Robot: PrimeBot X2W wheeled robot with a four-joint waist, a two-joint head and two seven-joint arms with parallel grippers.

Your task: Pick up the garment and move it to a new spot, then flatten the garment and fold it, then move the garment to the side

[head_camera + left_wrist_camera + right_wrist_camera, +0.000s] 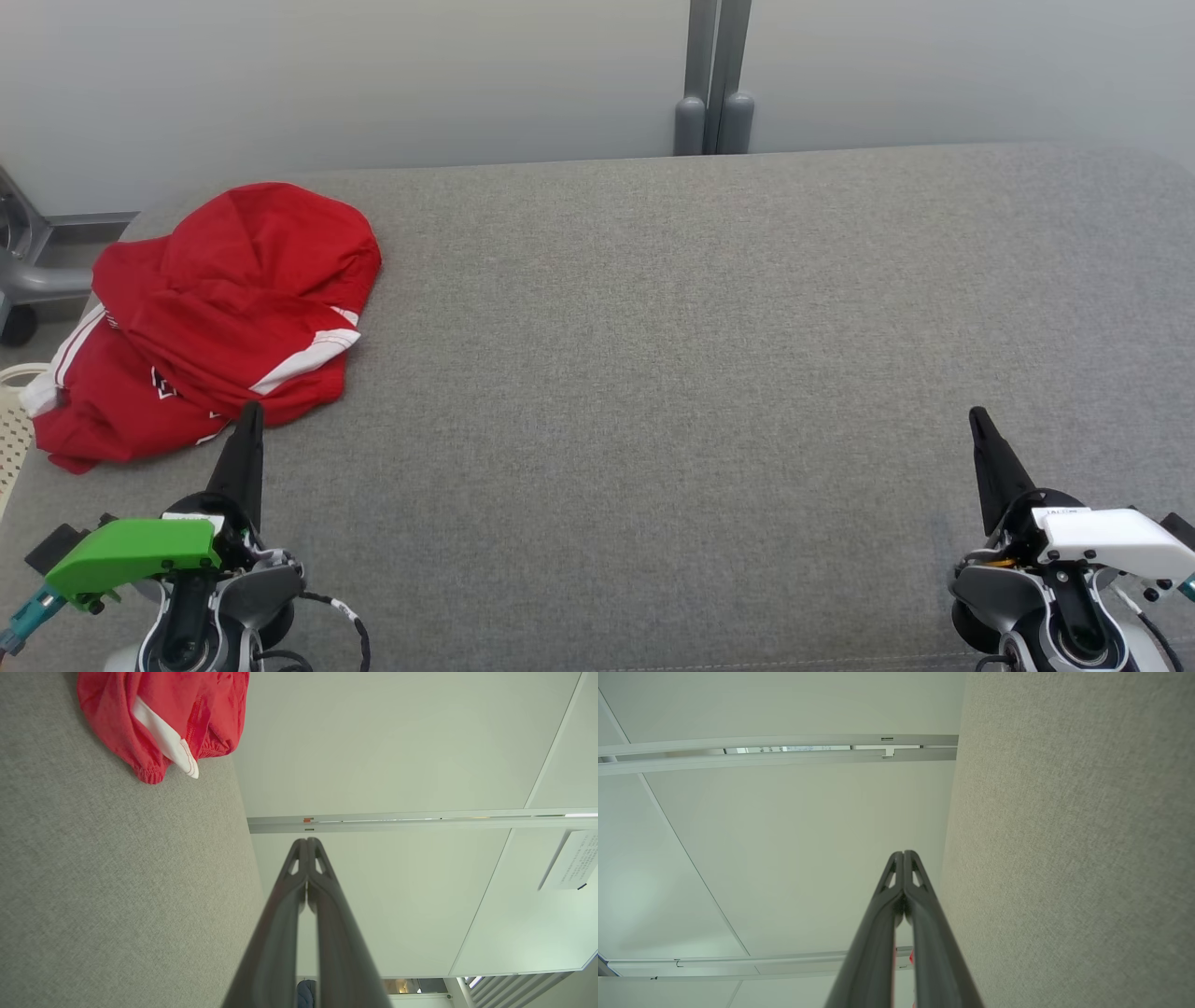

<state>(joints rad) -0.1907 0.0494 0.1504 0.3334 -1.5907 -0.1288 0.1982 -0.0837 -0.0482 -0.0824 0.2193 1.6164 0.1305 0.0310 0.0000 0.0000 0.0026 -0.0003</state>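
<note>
- Left gripper [307,845] rises from the bottom middle, its two dark fingers pressed together, holding nothing.
- Red garment [163,714] with a white stripe lies bunched at upper left on the grey surface [117,882], apart from the gripper.

Grey fabric surface [653,327] before pale partition wall [373,75].

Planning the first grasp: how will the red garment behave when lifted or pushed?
Probably floppy: the red garment lies crumpled in soft folds, so it should drape from a single grip. Likely light, since the cloth looks thin. The grey woven surface looks rough, so pushing may bunch it.
</note>
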